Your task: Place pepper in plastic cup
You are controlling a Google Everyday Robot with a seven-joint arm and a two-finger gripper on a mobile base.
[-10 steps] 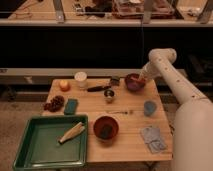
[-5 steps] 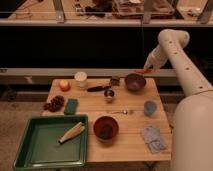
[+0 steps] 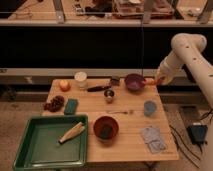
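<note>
The pepper [image 3: 151,81] is small, slim and orange-red, and the gripper [image 3: 159,80] holds it nearly level at the far right edge of the tabletop [image 3: 125,135]. The plastic cup [image 3: 149,108], light blue-grey, stands upright nearer on the right side, apart from the pepper.

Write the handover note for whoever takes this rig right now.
The gripper is at the back right edge of the table, just right of the purple bowl. A firm hold cannot be confirmed.
The pepper shows as an orange-red sliver at the gripper's tip, beside the bowl's rim.
The plastic cup stands upright, in front of the gripper. No pepper in it.
Done: pepper apparently picked up.
Left: carry it over the cup and drop it in.
</note>
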